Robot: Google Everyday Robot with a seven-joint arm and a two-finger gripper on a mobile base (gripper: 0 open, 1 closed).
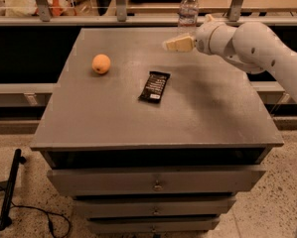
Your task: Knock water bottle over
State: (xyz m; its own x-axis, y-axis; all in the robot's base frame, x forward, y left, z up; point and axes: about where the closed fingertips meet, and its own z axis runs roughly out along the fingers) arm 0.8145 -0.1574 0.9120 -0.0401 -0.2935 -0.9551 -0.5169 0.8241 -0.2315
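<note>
The water bottle stands upright at the far edge of the grey table, clear with a white cap. My gripper comes in from the right on a white arm. Its cream fingers point left, in front of the bottle's lower part, hiding it, with the wrist to the bottle's right. I cannot tell whether it touches the bottle.
An orange fruit lies on the left part of the table. A black snack bar lies near the middle. Drawers sit under the tabletop. A rail and posts run behind the table's far edge.
</note>
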